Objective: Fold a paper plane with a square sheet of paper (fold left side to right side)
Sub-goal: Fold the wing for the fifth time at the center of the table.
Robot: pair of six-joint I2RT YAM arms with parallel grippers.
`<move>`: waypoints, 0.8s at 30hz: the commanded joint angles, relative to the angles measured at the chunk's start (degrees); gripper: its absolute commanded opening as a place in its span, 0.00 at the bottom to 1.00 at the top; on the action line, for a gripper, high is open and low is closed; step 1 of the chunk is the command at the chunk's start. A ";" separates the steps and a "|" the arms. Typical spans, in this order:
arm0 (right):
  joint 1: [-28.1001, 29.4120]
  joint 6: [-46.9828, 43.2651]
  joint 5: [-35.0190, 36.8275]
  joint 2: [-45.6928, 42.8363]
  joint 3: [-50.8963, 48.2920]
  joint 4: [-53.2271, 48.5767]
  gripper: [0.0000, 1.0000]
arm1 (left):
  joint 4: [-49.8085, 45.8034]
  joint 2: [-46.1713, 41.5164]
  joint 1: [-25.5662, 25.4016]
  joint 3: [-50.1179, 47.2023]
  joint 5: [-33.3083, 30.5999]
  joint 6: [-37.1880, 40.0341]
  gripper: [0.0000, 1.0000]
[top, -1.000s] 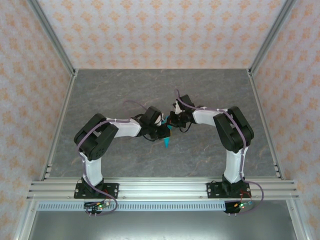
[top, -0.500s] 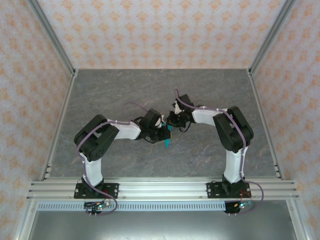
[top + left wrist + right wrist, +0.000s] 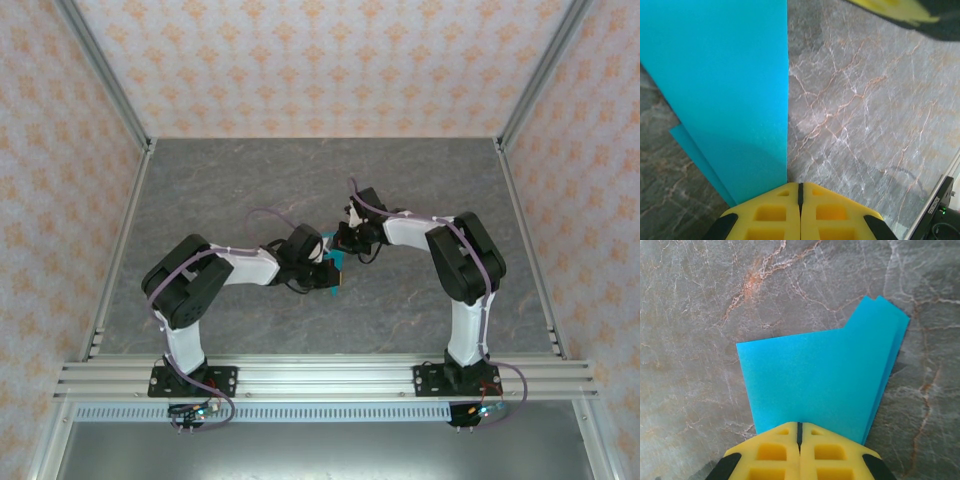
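**Pinching folded paper from both sides**

Held at mid-table: blue paper (image 3: 815, 380), already in layers, edges slightly fanned at one corner. Clamped at one edge by the left gripper (image 3: 800, 192), with jaws closed tight on it. Clamped at another by the right gripper (image 3: 800, 430), jaws likewise pressed together on the sheet. Below, a grey marbled table (image 3: 865, 100). Best pulled taut between both grips, with layers lined up edge to edge before pressing any crease, to avoid a crooked fold.
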 commanded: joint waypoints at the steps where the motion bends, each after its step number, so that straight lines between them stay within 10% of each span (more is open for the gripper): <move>1: 0.33 -0.70 5.91 3.86 -0.77 -4.93 0.00 | -7.87 -0.98 -1.85 -2.09 2.28 1.96 0.06; 24: 0.33 -0.66 5.59 4.40 -0.06 -5.64 0.00 | -6.19 -2.51 -3.92 -4.04 2.56 0.52 0.06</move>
